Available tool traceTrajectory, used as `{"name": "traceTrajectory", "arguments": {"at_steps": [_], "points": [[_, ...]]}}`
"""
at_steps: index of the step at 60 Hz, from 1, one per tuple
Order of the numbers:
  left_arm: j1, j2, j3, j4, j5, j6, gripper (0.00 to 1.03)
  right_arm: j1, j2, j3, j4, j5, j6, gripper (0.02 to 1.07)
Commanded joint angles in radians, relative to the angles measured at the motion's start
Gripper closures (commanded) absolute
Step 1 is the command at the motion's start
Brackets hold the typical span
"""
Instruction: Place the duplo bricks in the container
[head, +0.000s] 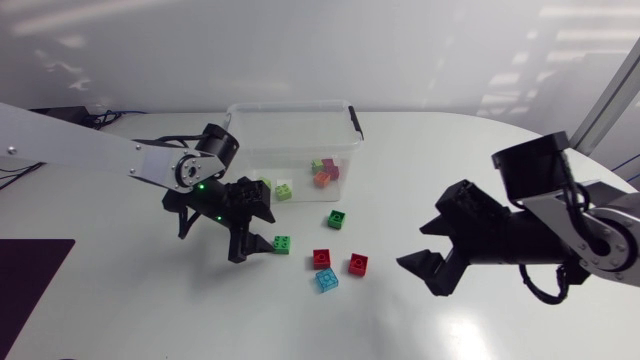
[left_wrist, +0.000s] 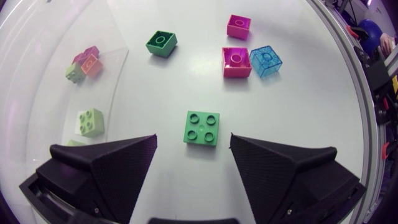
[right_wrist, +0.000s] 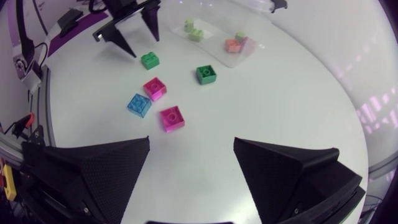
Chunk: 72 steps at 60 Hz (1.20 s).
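My left arm (head: 90, 150) comes in from the left side and slants down over the table, its wrist bent so that the left gripper (head: 256, 234) points down at the tabletop just in front of the container's near wall. Its fingers are spread and hold nothing. In the left wrist view a light green four-stud brick (left_wrist: 202, 127) lies flat between the two fingertips, with bare table on either side of it and neither finger touching it.

The clear plastic container (head: 290, 106) stands behind the gripper, near the far edge of the table. Inside it lie a pale green brick (head: 283, 190), an orange brick (head: 322, 180), and a lime and a pink one close together behind that.

To the right of the gripped-at brick, on open table, sit a dark green brick (head: 337, 219), two red-pink bricks (head: 322, 259) (head: 358, 263) and a translucent blue brick (head: 327, 281) touching or just beside the nearer red-pink one.

A wide bare stretch separates these from my right arm (head: 590, 235), which enters from the right edge and is held up above the table. The right gripper (head: 418, 248) points toward the bricks, fingers apart and empty, well clear of them.
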Motion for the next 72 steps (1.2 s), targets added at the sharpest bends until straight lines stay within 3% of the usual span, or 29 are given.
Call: {"name": "traceTrajectory", "arguments": {"at_steps": [1,12,26,32,35,50,61,72], "points": [[-0.009,0.052,0.056,-0.044,0.011,0.058,0.22,0.019,0.073,0.019,0.008,-0.026,-0.052,0.11],[-0.022,0.107,0.099,-0.110,0.012,0.112,0.27,0.056,0.168,0.055,0.032,-0.038,-0.077,0.07],[-0.038,0.158,0.151,-0.172,0.020,0.137,0.46,0.076,0.338,0.136,0.052,-0.044,-0.132,0.07],[-0.049,0.190,0.175,-0.213,0.020,0.146,0.67,0.083,0.408,0.173,0.057,-0.043,-0.163,0.07],[-0.048,0.193,0.182,-0.227,0.020,0.149,0.70,0.088,0.431,0.185,0.057,-0.043,-0.172,0.07],[-0.029,0.167,0.208,-0.321,0.060,0.155,0.74,0.108,0.530,0.225,0.062,-0.041,-0.200,0.07],[0.001,0.052,0.194,-0.374,0.089,0.147,0.74,0.120,0.591,0.254,0.071,-0.024,-0.203,0.14],[0.026,-0.140,0.188,-0.411,0.123,0.115,0.74,0.154,0.639,0.279,0.072,0.011,-0.206,0.36]]}}
